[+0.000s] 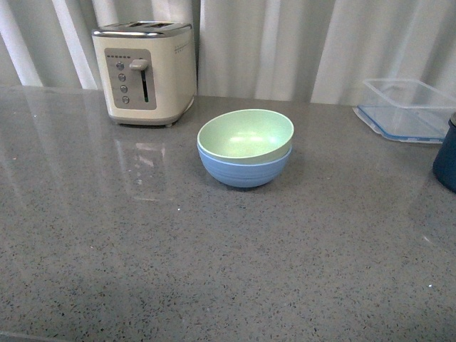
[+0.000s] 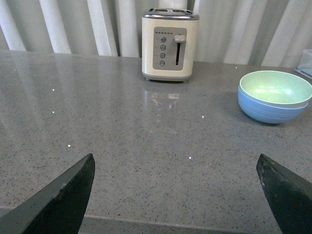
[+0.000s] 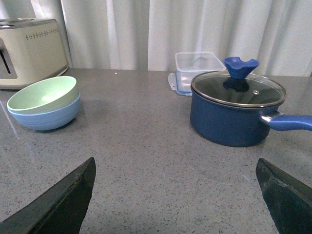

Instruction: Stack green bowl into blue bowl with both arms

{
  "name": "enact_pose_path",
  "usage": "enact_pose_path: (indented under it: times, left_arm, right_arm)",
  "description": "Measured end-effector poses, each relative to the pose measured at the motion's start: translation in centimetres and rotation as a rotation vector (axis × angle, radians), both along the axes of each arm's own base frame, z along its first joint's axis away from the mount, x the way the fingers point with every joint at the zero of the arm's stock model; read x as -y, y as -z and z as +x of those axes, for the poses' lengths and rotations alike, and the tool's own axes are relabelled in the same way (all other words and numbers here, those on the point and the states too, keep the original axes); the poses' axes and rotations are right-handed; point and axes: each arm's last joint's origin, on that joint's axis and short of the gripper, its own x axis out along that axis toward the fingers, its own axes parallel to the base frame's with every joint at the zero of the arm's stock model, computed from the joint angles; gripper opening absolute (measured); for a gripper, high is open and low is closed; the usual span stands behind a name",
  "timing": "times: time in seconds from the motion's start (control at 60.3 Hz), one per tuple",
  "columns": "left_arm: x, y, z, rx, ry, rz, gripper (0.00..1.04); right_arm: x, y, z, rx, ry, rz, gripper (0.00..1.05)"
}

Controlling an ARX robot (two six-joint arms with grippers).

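Pale mint-green round bowl (image 1: 246, 134) sits nested in light sky-blue ridged bowl (image 1: 244, 169), frame centre on grey speckled countertop (image 1: 214, 271). Left gripper (image 2: 178, 195) and right gripper (image 3: 178, 195) spread wide, holding nothing.

The green bowl (image 1: 246, 134) and the blue bowl (image 1: 244, 169) look like glossy ceramic. The grey countertop (image 1: 214, 271) is smooth, speckled and shiny. The toaster (image 1: 144, 71) has a shiny metal top. The pot's lid (image 3: 238, 88) is see-through glass.
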Motion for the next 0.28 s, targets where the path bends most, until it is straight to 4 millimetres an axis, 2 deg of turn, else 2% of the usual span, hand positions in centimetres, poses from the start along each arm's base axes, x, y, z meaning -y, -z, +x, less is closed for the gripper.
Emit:
enact_pose_path:
  times: [0.282]
  left_arm:
    - [0.0,0.0,0.0,0.0,0.0,0.0,0.98]
  right_arm:
    - [0.0,0.0,0.0,0.0,0.0,0.0,0.95]
